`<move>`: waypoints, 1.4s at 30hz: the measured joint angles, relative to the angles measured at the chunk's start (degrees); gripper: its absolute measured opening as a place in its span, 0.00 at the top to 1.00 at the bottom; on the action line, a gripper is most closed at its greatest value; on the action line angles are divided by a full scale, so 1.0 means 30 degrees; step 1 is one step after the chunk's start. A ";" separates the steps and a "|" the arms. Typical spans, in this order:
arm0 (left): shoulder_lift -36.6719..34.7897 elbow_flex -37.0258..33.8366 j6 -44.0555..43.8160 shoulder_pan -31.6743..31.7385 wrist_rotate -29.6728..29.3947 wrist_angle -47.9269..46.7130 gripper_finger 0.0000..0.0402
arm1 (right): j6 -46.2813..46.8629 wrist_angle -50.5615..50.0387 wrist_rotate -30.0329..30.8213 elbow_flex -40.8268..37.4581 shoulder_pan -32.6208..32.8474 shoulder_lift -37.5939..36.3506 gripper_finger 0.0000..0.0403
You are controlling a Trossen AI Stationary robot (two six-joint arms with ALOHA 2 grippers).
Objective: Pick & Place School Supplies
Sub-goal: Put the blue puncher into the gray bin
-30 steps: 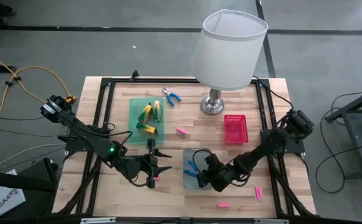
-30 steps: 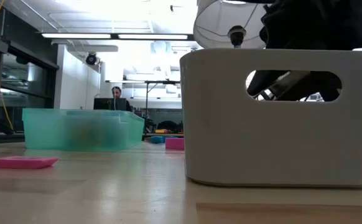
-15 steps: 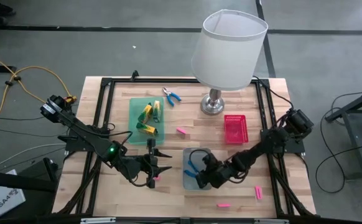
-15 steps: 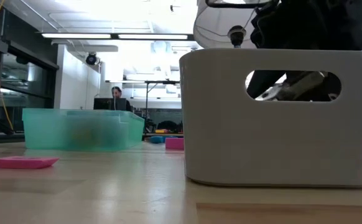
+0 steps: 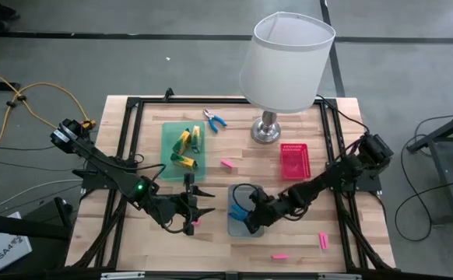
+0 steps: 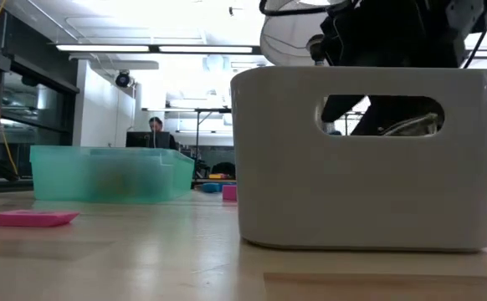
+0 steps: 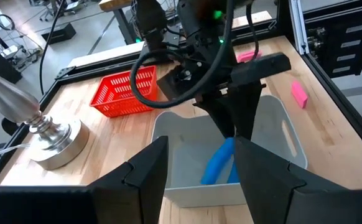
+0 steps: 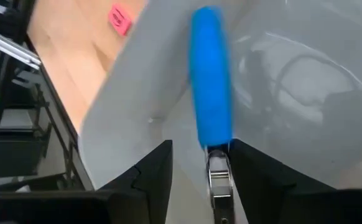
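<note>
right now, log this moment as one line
right gripper: open in grey tray | blue-handled pliers: between fingers | left gripper: waiting, open

pliers (image 8: pixel 211 93) in tray (image 7: pixel 274 124) | right gripper (image 8: pixel 199 155) over it, apparently | left gripper (image 5: pixel 199 204) just beside tray

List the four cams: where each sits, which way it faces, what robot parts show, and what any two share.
High view: overhead, straight down on the table; both arms, lamp, green tray.
Low view: table height, level across into the room; grey tray fills its right half, right arm above.
Left wrist view: past the left gripper at the grey tray and right arm.
Right wrist view: past the right gripper, open, into the grey tray at the blue-handled pliers.
Shared: both wrist views show the pliers.
</note>
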 joint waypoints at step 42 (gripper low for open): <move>0.0219 0.0000 -0.3098 0.0007 0.0760 -0.2171 0.56 | -0.8185 0.1370 0.1553 0.0027 -0.0507 -0.2825 0.64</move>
